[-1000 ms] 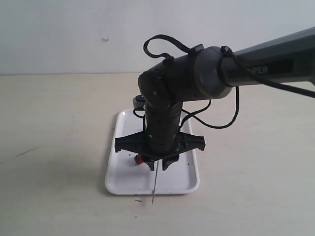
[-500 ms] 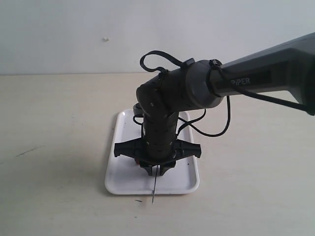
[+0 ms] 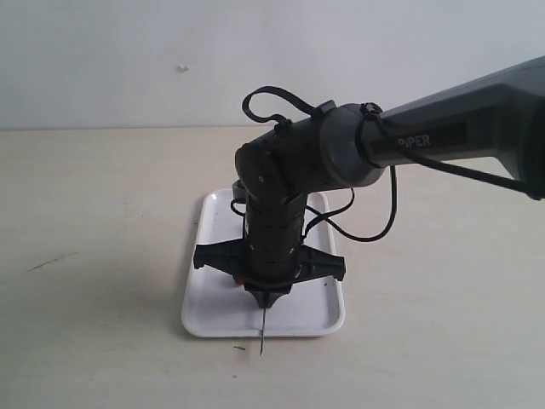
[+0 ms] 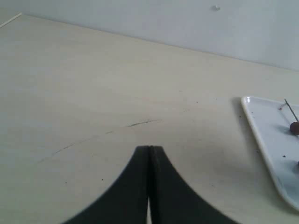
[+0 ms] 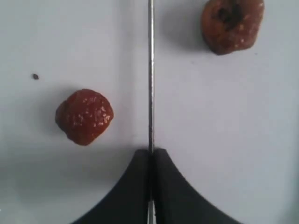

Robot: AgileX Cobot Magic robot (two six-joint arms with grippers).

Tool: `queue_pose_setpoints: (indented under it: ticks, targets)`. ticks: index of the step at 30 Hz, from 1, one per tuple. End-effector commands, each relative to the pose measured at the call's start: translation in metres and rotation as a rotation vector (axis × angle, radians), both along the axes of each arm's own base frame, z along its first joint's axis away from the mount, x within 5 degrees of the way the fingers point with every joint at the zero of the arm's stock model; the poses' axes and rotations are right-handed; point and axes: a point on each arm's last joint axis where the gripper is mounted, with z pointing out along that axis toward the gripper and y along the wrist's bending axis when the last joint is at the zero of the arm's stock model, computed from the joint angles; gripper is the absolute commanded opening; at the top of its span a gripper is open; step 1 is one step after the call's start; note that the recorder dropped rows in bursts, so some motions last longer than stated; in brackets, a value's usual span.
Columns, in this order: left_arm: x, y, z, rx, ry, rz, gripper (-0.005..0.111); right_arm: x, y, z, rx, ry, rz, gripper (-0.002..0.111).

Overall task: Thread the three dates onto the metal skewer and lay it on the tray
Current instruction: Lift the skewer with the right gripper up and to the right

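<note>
The white tray [image 3: 207, 300] lies in the middle of the table, partly under my right arm. My right gripper [image 3: 266, 298] points down at the tray's near end and is shut on the metal skewer [image 3: 263, 334], whose thin tip sticks out past the tray's front rim. In the right wrist view the skewer [image 5: 151, 74] runs straight out from the jaws of the right gripper [image 5: 151, 151], between two reddish-brown dates [image 5: 85, 116] [image 5: 232, 23] lying loose on the tray. A third date is not visible there. My left gripper [image 4: 149, 148] is shut and empty over bare table, beside the tray [image 4: 261, 140].
The pale wooden table [image 3: 102, 256] has a thin dark scratch [image 4: 140, 123] on its left part. A plain wall stands behind. The right arm's black cable [image 3: 375, 230] hangs over the tray's far end.
My right gripper has come down onto the tray's near end and its fingers have closed together on the skewer. The arm has shifted slightly left.
</note>
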Motion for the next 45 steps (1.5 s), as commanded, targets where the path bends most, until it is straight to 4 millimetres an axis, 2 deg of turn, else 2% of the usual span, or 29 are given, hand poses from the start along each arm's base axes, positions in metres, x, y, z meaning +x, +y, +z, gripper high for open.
queue_pose_setpoints:
  ticks: [1,8,13,15,21,23,27,31,36,39,45]
  targets:
    - [0.0,0.0,-0.001,-0.008,-0.007,0.002,0.0,-0.002,-0.001,-0.009,-0.012,0.035,-0.03,0.0]
    - [0.0,0.0,-0.001,-0.008,-0.007,0.002,0.0,-0.001,0.001,-0.007,0.008,0.018,-0.086,0.0]
    - [0.0,0.0,-0.001,-0.008,-0.007,0.002,0.0,0.001,-0.005,0.017,-0.014,-0.044,-0.08,0.0]
    - [0.0,0.0,-0.001,-0.008,-0.007,0.002,0.0,0.0,-0.009,0.04,-0.026,-0.087,-0.087,0.0]
    - [0.0,0.0,-0.001,-0.008,-0.007,0.002,0.0,-0.005,-0.022,0.088,-0.06,-0.189,-0.053,0.0]
    - [0.0,0.0,-0.001,-0.008,-0.007,0.002,0.0,-0.01,-0.028,0.111,-0.073,-0.234,-0.021,0.0]
    - [0.0,0.0,-0.001,-0.008,-0.007,0.002,0.0,-0.026,-0.042,0.155,-0.113,-0.285,0.145,0.0]
    - [0.0,0.0,-0.001,-0.008,-0.007,0.002,0.0,-0.045,-0.065,0.187,-0.201,-0.328,0.188,0.0]
    - [0.0,0.0,-0.001,-0.008,-0.007,0.002,0.0,-0.075,-0.099,0.2,-0.337,-0.359,0.271,0.0]
    - [0.0,0.0,-0.001,-0.008,-0.007,0.002,0.0,-0.093,-0.124,0.193,-0.397,-0.356,0.267,0.0]
    - [0.0,0.0,-0.001,-0.008,-0.007,0.002,0.0,-0.135,-0.153,0.18,-0.314,-0.361,0.466,0.0]
